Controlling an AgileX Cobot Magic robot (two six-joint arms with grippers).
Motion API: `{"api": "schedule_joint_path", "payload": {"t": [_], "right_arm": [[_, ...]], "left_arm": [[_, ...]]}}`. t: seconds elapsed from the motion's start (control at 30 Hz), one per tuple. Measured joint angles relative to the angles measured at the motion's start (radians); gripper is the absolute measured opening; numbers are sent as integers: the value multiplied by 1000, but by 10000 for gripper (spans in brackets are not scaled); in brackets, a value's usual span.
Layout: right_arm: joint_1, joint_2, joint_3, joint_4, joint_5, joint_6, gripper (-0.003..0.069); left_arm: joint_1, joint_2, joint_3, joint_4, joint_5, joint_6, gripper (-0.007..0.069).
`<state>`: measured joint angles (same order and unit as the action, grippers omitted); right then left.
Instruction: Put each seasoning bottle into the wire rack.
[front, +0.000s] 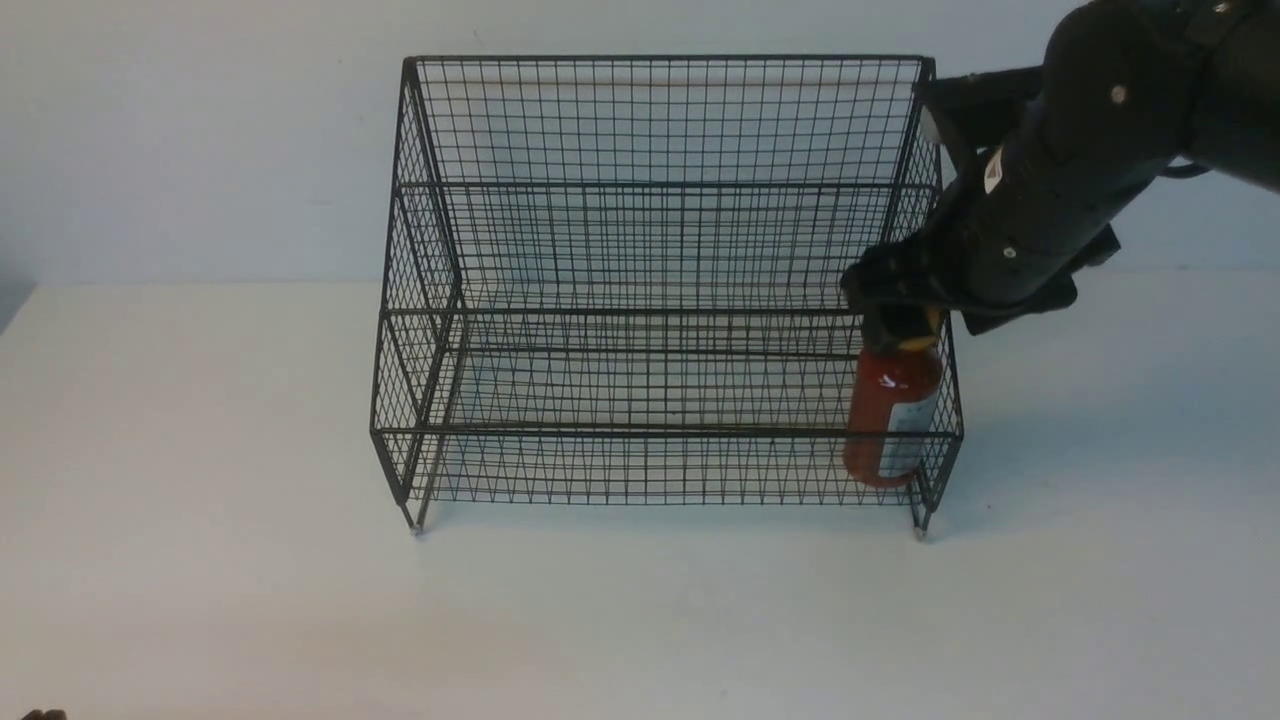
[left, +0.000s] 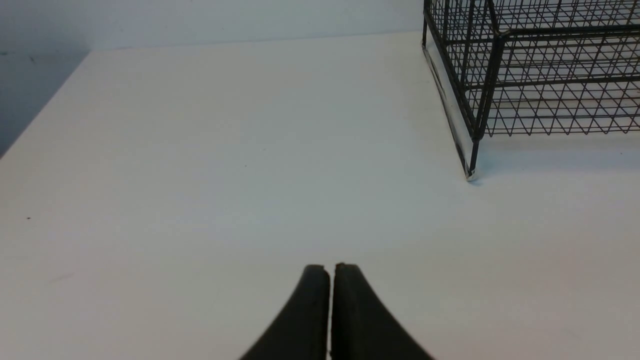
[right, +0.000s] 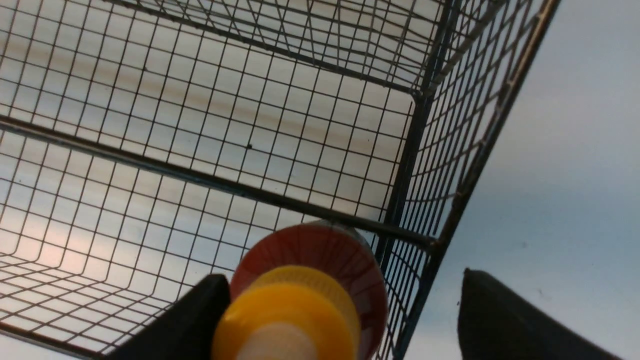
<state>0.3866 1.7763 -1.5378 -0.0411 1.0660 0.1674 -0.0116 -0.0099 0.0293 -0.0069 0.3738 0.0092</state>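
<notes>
One seasoning bottle (front: 893, 415) beneath right gripper (front: 897, 305)

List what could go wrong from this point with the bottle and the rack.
1. The open right gripper straddles the wire rack's side mesh: one finger is by the yellow cap, the other outside the mesh. Pulling away sideways could snag the wire and drag the rack.
2. That inner finger looks very close to the cap, so withdrawing may tip the seasoning bottle, which stands at the right end of the lowest tier.
</notes>
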Motion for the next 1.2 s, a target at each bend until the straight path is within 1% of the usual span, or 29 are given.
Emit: {"api": "schedule_joint_path", "payload": {"t": [0.03, 0.13, 0.4, 0.67, 0.83, 0.93, 1.07, 1.1, 1.2], "right_arm": [[0, -1, -11, 0, 13, 0, 577], [0, -3, -36, 0, 49, 0, 591], [0, -44, -116, -7, 167, -13, 589], [-1, -127, -147, -6, 184, -52, 589], [-1, -284, -132, 10, 188, -59, 587], [-1, -426, -69, 19, 189, -60, 567], [-1, -590, 32, 19, 193, -60, 521], [-1, -695, 107, 19, 196, -59, 482], [-1, -863, 238, 18, 198, -58, 406]], "left_arm": [[0, 0, 0, 0, 0, 0, -5], [0, 0, 0, 0, 0, 0, -5], [0, 0, 0, 1, 0, 0, -5], [0, 0, 0, 1, 0, 0, -5], [0, 0, 0, 7, 0, 0, -5], [0, 0, 0, 1, 0, 0, -5], [0, 0, 0, 1, 0, 0, -5], [0, 0, 0, 1, 0, 0, -5], [0, 0, 0, 7, 0, 0, -5]]}}
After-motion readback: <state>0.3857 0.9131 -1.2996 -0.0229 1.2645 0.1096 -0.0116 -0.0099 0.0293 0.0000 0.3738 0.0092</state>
